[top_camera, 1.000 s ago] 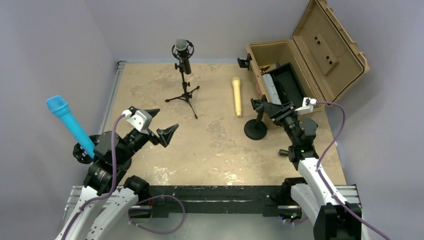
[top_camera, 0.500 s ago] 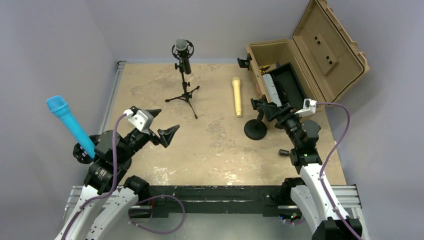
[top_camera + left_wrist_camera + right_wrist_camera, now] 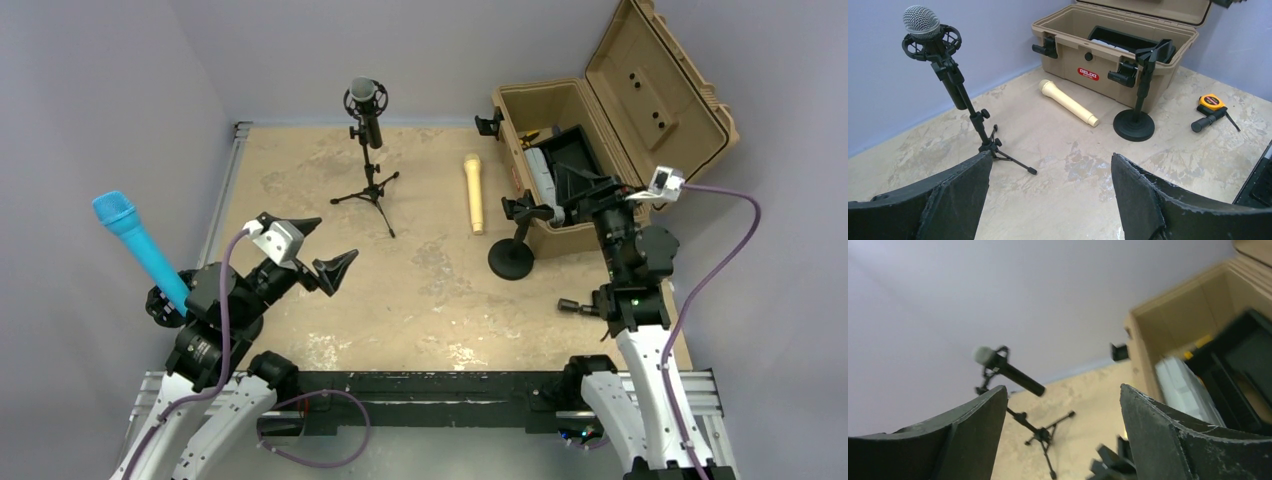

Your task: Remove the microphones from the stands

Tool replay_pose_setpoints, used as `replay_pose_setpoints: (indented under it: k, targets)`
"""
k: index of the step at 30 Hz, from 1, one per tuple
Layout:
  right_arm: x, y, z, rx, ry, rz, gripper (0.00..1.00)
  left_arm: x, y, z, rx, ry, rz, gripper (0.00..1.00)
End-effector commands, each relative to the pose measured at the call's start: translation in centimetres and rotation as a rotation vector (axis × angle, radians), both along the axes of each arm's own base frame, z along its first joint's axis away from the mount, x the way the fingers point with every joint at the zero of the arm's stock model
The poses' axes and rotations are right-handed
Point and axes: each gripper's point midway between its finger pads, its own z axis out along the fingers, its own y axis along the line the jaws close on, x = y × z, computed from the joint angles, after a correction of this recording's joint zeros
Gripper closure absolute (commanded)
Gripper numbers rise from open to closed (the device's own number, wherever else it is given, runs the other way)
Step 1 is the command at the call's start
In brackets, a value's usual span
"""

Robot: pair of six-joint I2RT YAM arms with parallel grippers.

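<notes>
Now, from the top camera, the microphone (image 3: 366, 105) is sitting at the top of the tripod stand (image 3: 372, 185), at the far side of the table (image 3: 440, 290). The left gripper (image 3: 332, 240) is hanging wide open, well apart from it. The right gripper (image 3: 560, 195) is hovering by the tan case (image 3: 530, 100), also far off.

From the left wrist, the left gripper's fingers (image 3: 953, 195) are spreading wide with nothing between them. The microphone is standing up ahead, with its gray head on top and its dark body poking down through a black ring (image 3: 950, 37).

From the right wrist, that gripper is gaping open too. The microphone is showing small and slanted in a blurry picture.

I am guessing the microphone is hard, smooth and a bit heavy, so it may be slipping easily. The dark body under the ring is looking like the best place to hold. The thin legs are looking tippy, so a gentle pull is making sense.
</notes>
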Motion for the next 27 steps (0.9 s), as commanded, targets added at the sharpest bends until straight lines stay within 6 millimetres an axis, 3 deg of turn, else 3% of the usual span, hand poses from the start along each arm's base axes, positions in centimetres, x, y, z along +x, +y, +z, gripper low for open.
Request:
replay_pose_setpoints:
  k: [1,4,8,12,15,19,21,27]
  targets:
    - [-0.4,2.5,8.1,-0.049,-0.257,0.133,0.17,-0.7,0.1,2.2,-0.036,-0.039,-0.007,0.14]
    - [1.2,7.5,9.3,-0.001,-0.279,0.276,0.14,-0.6,0.4,2.3,-0.039,-0.042,0.010,0.14]
    - [2.5,16.1,10.3,0.048,-0.270,0.411,0.15,-0.3,1.0,2.2,-0.038,-0.035,0.049,0.14]
    - [3.9,23.8,9.1,0.019,-0.276,0.528,0.16,0.3,2.0,2.0,-0.034,-0.020,0.116,0.15]
    - [5.0,28.6,7.1,-0.063,-0.302,0.588,0.21,0.6,2.7,1.9,-0.032,-0.018,0.159,0.15]
    - [6.7,32.3,4.5,-0.207,-0.378,0.582,0.24,0.9,3.1,1.7,-0.029,-0.013,0.185,0.15]
    - [8.3,33.4,2.2,-0.261,-0.373,0.564,0.26,0.9,3.1,1.7,-0.025,-0.012,0.185,0.15]
    - [10.1,34.9,-0.9,-0.403,-0.472,0.535,0.33,1.2,2.5,1.2,-0.012,0.005,0.164,0.14]
